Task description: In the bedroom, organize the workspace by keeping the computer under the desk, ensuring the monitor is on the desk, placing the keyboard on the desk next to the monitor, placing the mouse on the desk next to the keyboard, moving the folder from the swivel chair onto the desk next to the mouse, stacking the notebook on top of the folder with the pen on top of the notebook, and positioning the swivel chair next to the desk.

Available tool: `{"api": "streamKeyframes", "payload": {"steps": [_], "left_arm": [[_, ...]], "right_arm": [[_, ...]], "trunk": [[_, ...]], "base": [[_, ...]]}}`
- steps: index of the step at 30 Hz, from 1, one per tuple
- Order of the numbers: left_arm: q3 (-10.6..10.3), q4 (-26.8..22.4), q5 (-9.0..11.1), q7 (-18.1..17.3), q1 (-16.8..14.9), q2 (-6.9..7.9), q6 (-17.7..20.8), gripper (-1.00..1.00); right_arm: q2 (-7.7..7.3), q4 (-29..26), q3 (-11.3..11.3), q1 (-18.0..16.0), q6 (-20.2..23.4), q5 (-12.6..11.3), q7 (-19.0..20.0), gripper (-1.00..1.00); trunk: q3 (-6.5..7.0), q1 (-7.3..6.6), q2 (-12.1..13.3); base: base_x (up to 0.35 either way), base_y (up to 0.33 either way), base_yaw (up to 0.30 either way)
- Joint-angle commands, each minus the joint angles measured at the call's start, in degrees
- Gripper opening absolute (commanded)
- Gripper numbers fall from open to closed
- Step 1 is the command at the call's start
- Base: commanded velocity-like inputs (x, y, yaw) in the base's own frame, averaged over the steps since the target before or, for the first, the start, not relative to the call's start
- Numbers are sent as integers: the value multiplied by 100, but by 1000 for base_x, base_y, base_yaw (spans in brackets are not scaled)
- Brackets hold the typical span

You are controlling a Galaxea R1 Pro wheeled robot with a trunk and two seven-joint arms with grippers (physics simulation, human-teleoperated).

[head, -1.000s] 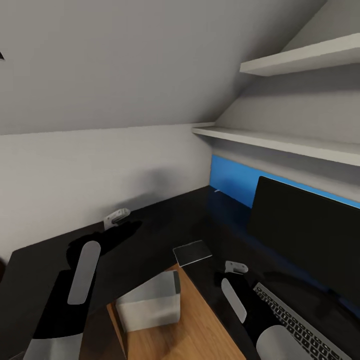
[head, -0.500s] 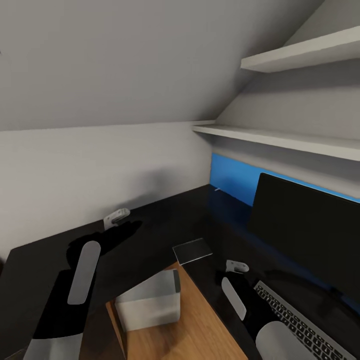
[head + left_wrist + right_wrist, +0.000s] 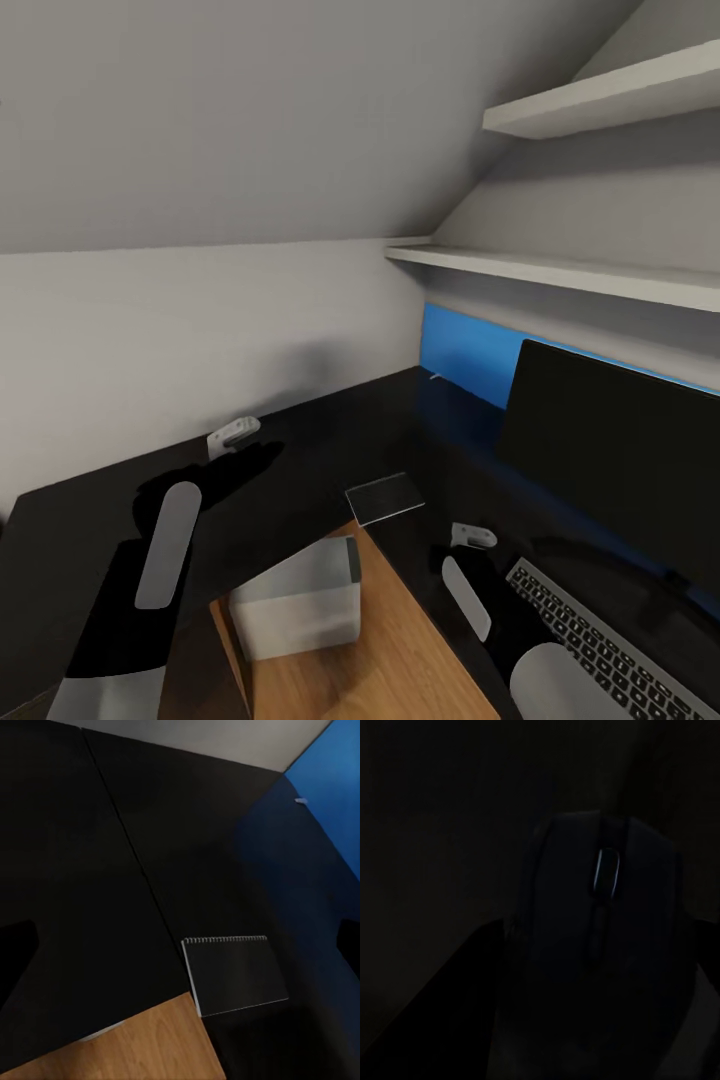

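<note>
Working over the black L-shaped desk (image 3: 330, 470), with risks ranked from the bulkiest thing down.

Standing along the back edge at the right: the monitor (image 3: 620, 470). Would probably tip if struck by a careless sweep of the right arm.

Tucked under the desk's inner corner, partly showing over the wood floor: the computer (image 3: 300, 600). Already in place; likely in danger only from the base rolling into it.

Lying in front of the monitor, near the front edge: the keyboard (image 3: 600, 640). Could get shoved askew if the right arm drags across its near end.

Sitting right at the inner corner, flush with the edge there: the notebook (image 3: 236, 975). Looks easy to push off onto the floor with a low approach.

Looming dark and very close in the right wrist view: the mouse (image 3: 600, 960). Cannot tell whether lifted or resting on the desk.

Right gripper (image 3: 472, 537), over the desk beside the keyboard's end: cannot tell whether clamped on the mouse. If loosely held, might slip and drop.

Left gripper (image 3: 181, 949): fingers wide apart, nothing between, above the desk well left of the notebook.
</note>
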Motion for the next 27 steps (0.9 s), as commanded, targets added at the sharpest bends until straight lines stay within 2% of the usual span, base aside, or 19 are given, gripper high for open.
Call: {"api": "streamKeyframes", "payload": {"steps": [1, 27], "left_arm": [[8, -6, 61, 50, -5, -5, 22, 100], [8, 17, 63, 76, -5, -5, 35, 100]], "right_arm": [[-3, -6, 22, -4, 12, -61, -47, -100], [7, -21, 25, -1, -14, -81, -65, -100]], "trunk": [[-7, 0, -5], [22, 0, -5]], "base": [[0, 0, 0], [0, 0, -33]]}}
